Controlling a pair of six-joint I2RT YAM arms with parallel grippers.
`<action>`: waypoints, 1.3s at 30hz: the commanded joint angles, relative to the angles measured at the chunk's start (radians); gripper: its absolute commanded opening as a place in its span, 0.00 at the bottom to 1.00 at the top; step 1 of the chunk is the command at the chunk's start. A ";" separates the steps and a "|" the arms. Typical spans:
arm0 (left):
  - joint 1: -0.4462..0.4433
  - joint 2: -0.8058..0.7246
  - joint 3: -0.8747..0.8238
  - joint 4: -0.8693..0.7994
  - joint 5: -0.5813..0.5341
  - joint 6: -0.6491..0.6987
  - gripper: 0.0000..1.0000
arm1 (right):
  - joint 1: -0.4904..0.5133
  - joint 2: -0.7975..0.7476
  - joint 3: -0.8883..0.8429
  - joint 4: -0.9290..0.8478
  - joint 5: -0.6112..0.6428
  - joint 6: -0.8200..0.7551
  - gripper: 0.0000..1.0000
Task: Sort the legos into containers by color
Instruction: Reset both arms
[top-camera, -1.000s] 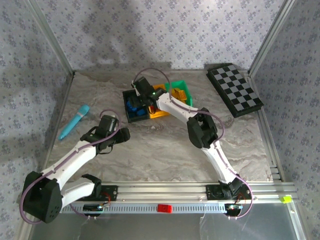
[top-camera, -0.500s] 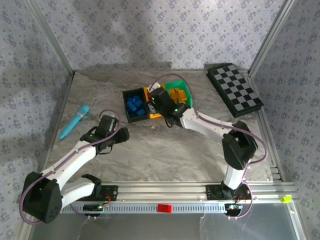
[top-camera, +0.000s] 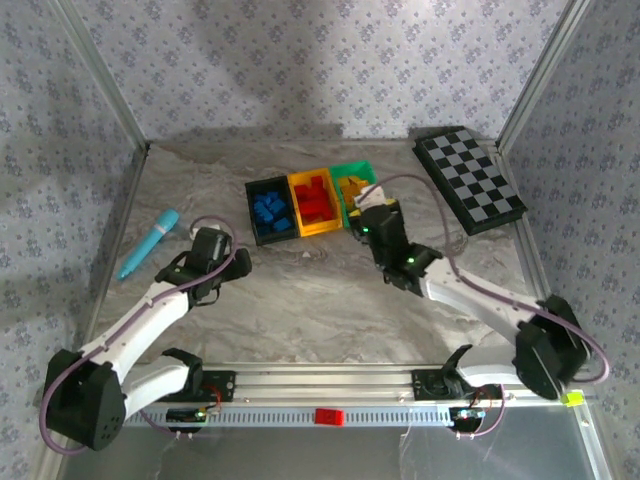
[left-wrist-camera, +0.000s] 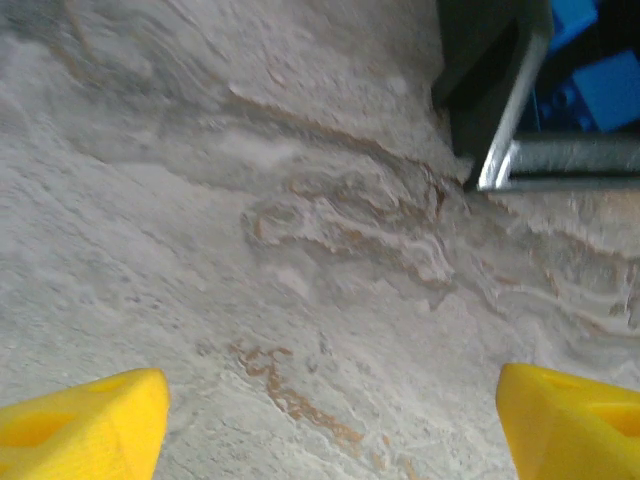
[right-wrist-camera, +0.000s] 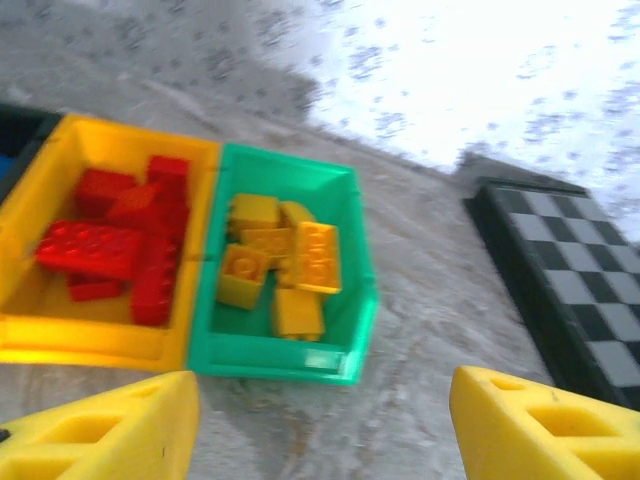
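Observation:
Three containers stand side by side at the back of the table. The black bin (top-camera: 254, 214) holds blue legos (top-camera: 270, 208), the yellow bin (top-camera: 312, 228) holds red legos (top-camera: 316, 200), and the green bin (top-camera: 356, 168) holds yellow legos (top-camera: 351, 190). My right gripper (top-camera: 367, 208) hovers just in front of the green bin (right-wrist-camera: 270, 357), open and holding nothing. The red legos (right-wrist-camera: 110, 245) and yellow legos (right-wrist-camera: 290, 260) lie ahead of it. My left gripper (top-camera: 238, 262) is open over bare table, with the black bin's corner (left-wrist-camera: 480, 60) and blue legos (left-wrist-camera: 590, 70) ahead to its right.
A cyan marker pen (top-camera: 150, 243) lies at the left of the table. A black-and-grey checkerboard (top-camera: 470, 178) lies at the back right, seen also as the checkerboard (right-wrist-camera: 570, 270) to the right of the green bin. Walls close in the left, back and right sides.
My right arm has drawn back from above the bins toward the near right, uncovering the black and yellow ones. My left gripper's jaws have spread a little wider.

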 joint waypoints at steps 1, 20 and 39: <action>0.022 -0.073 0.052 -0.002 -0.089 0.029 0.87 | -0.061 -0.129 -0.049 -0.005 0.055 0.018 0.69; 0.118 -0.202 -0.098 0.128 -0.429 0.160 1.00 | -0.617 -0.287 -0.243 -0.151 -0.071 0.379 1.00; 0.192 -0.089 -0.295 0.627 -0.434 0.412 1.00 | -0.740 -0.014 -0.438 0.468 -0.321 0.036 1.00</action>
